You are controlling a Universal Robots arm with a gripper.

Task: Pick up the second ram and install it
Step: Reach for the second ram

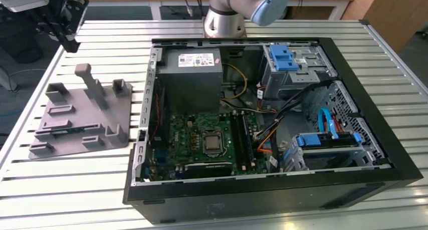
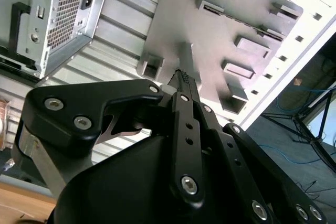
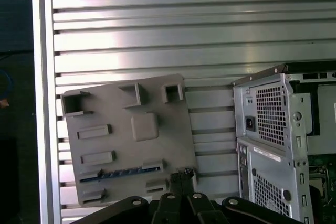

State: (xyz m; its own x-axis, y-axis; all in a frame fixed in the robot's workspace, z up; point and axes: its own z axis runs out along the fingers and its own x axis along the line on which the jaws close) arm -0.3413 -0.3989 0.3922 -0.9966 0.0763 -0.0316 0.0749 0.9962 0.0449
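Evidently still at the approach step, the pincer [image 3: 181, 174] hangs clenched and empty above the bench [image 3: 184, 40], apart from the second ram [image 3: 122, 173] lying slotted in the grey holder [image 3: 157, 100]; grasping it calls for opening and squaring to its long edges.

pincer [image 1: 69, 45] clear of gray fixture [image 1: 124, 107] | second ram [image 1: 67, 132] lying in fixture slot | computer case [image 1: 267, 192] open

Second ram [image 3: 121, 173] in holder [image 3: 173, 140] beside case [image 3: 268, 124]
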